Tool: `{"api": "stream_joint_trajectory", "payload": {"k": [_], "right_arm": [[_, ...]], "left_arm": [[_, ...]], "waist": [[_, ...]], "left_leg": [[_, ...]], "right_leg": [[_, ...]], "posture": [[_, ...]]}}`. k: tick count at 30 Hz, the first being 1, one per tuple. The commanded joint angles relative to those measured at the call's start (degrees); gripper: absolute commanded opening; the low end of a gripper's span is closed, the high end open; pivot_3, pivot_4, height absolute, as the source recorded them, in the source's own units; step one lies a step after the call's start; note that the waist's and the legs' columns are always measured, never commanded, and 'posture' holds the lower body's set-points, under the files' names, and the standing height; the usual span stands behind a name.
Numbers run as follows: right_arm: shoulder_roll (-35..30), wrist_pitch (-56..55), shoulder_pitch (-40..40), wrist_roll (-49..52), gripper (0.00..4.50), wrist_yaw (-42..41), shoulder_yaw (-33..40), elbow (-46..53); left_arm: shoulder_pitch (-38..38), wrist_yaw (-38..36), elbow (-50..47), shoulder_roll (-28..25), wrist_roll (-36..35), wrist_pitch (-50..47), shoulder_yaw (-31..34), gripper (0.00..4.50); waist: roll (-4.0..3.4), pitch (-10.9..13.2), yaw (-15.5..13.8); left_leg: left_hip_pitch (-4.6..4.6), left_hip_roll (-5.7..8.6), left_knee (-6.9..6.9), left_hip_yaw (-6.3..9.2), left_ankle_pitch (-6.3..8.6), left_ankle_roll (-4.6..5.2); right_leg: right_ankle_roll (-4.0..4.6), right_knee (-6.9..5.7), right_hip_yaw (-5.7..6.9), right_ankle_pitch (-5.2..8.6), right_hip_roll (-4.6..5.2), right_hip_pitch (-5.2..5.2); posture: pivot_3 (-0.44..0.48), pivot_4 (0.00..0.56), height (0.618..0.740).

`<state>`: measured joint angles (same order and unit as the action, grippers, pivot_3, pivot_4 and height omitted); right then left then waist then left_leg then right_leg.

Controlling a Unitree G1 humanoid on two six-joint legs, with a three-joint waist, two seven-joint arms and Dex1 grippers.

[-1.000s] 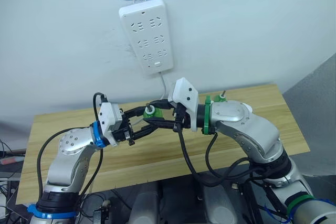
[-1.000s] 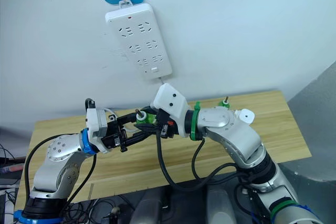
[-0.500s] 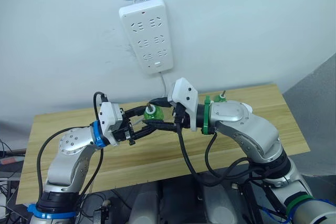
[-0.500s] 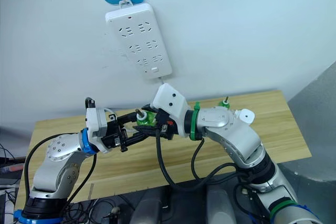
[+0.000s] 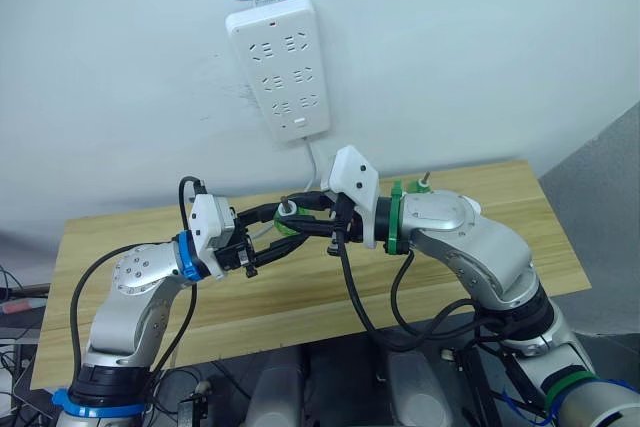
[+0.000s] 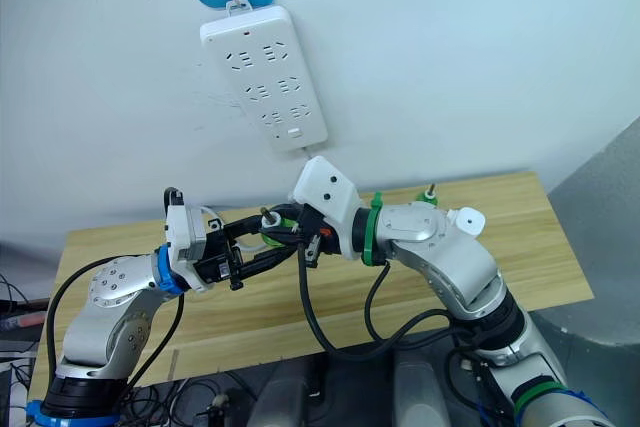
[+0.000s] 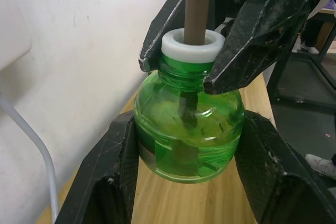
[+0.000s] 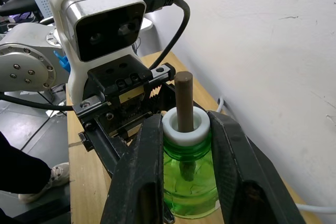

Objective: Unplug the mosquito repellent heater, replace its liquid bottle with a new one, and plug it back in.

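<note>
Mosquito-repellent liquid bottle [image 7: 188, 129], green and translucent with a white collar and a brown wick rod standing out of its top, is held in the air over the wooden table [image 5: 520, 207], between the two grippers and just in front of the white wall.

Going from large to small: the table runs across the scene against the wall, and above it a long white power strip [image 5: 279, 68] hangs tilted from a hook, its white cord dropping toward the table behind the arms.

The right arm bends at the elbow over the table's right half, its forearm reaching across toward the robot's left, roughly level. The left arm rises from the lower left, its forearm pointing to the right and slightly up, so the two wrists face each other above the middle of the table.

The left gripper [image 7: 186, 145] has its two black fingers clamped on the bottle's round belly, one on each side. The right gripper [image 8: 185, 145] grips higher up, its fingers pinching the neck just under the white collar.

A second small green bottle [image 5: 424, 185] stands on the table behind the right forearm, beside a small white rounded piece [image 6: 467, 218].
</note>
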<state>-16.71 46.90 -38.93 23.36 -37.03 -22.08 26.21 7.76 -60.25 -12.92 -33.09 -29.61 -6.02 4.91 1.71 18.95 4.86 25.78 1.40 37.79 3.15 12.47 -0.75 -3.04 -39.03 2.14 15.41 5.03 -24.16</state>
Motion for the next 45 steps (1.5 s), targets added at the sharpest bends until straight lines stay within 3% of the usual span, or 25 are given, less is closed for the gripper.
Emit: {"api": "stream_joint_trajectory", "payload": {"k": [1,4,11,19,29,41,45], "right_arm": [[0.59,-0.29,0.20,0.91,0.83,-0.64,-0.21,1.95],[0.64,-0.29,0.18,0.95,0.83,-0.67,-0.14,1.99],[0.75,-0.43,0.12,1.00,0.83,-0.68,-0.05,1.88],[0.78,-0.88,0.06,0.79,0.83,-0.66,-0.02,1.57],[0.90,-0.45,-0.67,1.46,0.83,0.08,2.65,1.15],[4.09,11.27,-1.05,16.16,0.83,4.69,17.54,4.75],[5.05,16.88,-0.93,22.89,0.83,8.64,22.17,6.60]], "left_arm": [[0.76,-0.16,-2.81,-0.27,-5.26,-2.75,2.27,2.22],[1.10,-0.06,-2.96,-0.79,-5.88,-4.40,2.51,2.22],[1.37,0.00,-3.71,-1.32,-6.44,-6.16,2.69,4.48],[0.72,0.46,-3.76,-1.22,-2.56,-2.04,2.20,4.48],[-1.90,0.72,-5.07,-1.37,-4.90,-2.42,4.03,4.48],[-2.01,2.35,-5.78,-0.65,-8.01,-4.81,4.61,4.48],[-0.65,3.40,-5.28,2.11,-10.56,-5.44,4.66,4.48]], "waist": [[0.00,0.00,0.00],[0.00,0.00,0.01],[-0.01,0.02,-0.01],[-0.02,0.02,-0.01],[-0.02,0.02,-0.02],[-0.01,0.02,0.00],[-0.01,0.02,-0.01]], "left_leg": [[0.00,0.00,0.00,0.00,0.00,0.00],[0.00,0.00,0.00,0.00,0.00,0.00],[0.00,0.00,0.00,0.00,0.00,0.00],[0.01,0.00,-0.03,0.00,0.00,0.00],[0.01,0.00,-0.04,0.00,0.00,0.00],[0.02,0.00,-0.04,0.00,0.00,0.00],[0.02,0.00,-0.04,0.00,0.00,0.00]], "right_leg": [[0.00,0.00,0.00,0.00,0.00,0.00],[0.00,0.00,0.00,0.00,0.00,0.00],[0.00,0.01,-0.01,0.00,0.00,0.00],[0.00,0.03,-0.01,0.00,0.01,0.00],[0.00,0.04,-0.02,0.00,0.04,-0.01],[0.00,0.04,-0.03,0.00,0.05,0.00],[0.00,0.04,-0.03,0.00,0.06,0.01]], "posture": [[-0.160,0.360,0.734],[-0.160,0.360,0.734],[-0.161,0.359,0.734],[-0.162,0.357,0.734],[-0.171,0.345,0.734],[-0.189,0.328,0.734],[-0.212,0.325,0.734]]}}
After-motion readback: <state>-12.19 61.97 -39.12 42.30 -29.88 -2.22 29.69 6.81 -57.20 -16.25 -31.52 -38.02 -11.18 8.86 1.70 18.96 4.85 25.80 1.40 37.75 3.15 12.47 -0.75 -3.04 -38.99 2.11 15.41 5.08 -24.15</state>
